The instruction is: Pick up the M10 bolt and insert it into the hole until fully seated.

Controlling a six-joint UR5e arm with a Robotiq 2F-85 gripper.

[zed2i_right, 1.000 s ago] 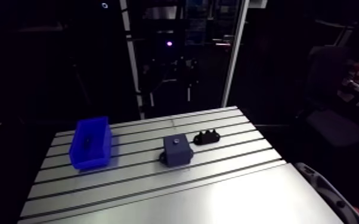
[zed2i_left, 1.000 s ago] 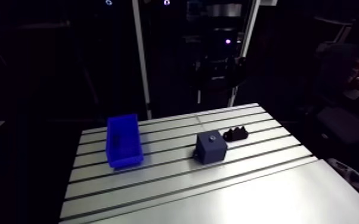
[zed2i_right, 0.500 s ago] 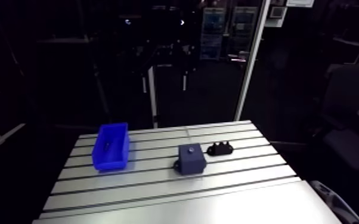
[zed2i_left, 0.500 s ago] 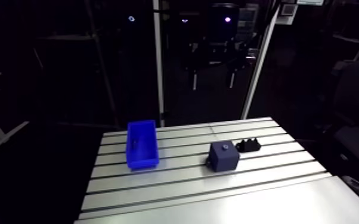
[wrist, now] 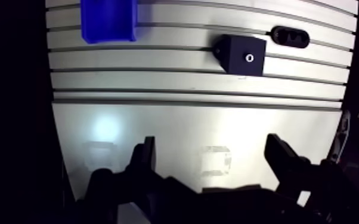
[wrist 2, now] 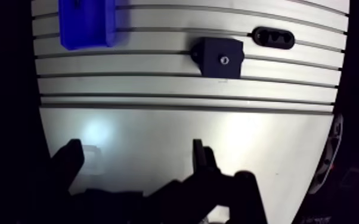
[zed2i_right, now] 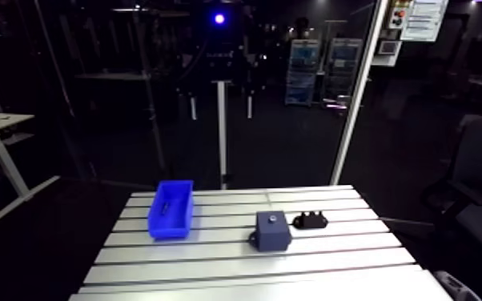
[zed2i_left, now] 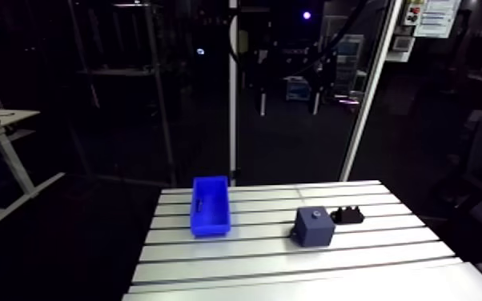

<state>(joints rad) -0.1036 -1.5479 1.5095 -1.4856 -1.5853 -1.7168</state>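
A blue bin (zed2i_left: 210,206) stands on the slotted table (zed2i_left: 292,256) at the left, with a small dark item (zed2i_left: 198,203) lying inside it, too small to identify. To its right sits a dark blue block (zed2i_left: 315,227) with a small round hole (wrist: 250,58) in its top face. In the wrist view my gripper (wrist: 213,158) hangs high over the table's smooth near part, well short of the block and bin. Its fingers (wrist: 145,156) stand wide apart with nothing between them. The gripper shows at the top of the arm view.
A low black fixture (zed2i_left: 347,214) with two recesses lies just right of the block. The table's left edge (wrist: 53,107) and right edge drop off into darkness.
The arm view has swung and pulled back, so the table looks smaller and lower in the picture. Bin, block and black fixture keep their places on the table.
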